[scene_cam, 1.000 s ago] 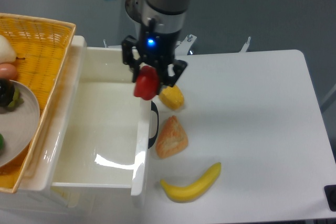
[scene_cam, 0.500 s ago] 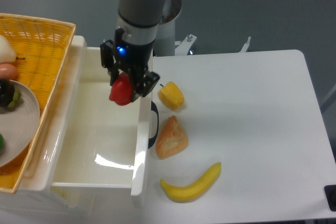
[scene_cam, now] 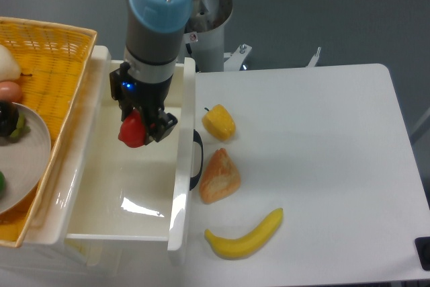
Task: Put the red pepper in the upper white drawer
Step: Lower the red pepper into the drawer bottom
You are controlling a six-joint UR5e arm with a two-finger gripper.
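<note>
From the fixed camera, my claw [scene_cam: 138, 128] is clamped on the red pepper [scene_cam: 132, 130], holding it above the open upper white drawer [scene_cam: 114, 186], inside its walls. On the counter [scene_cam: 316, 159], right of the drawer's black handle [scene_cam: 197, 160], lie a yellow pepper [scene_cam: 219, 123], a bread piece [scene_cam: 219, 177] and a banana [scene_cam: 245, 236]. An orange wicker basket [scene_cam: 50, 52] sits at left.

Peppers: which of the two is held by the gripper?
The red pepper, gripped over the upper white drawer; the yellow pepper lies on the table.
</note>
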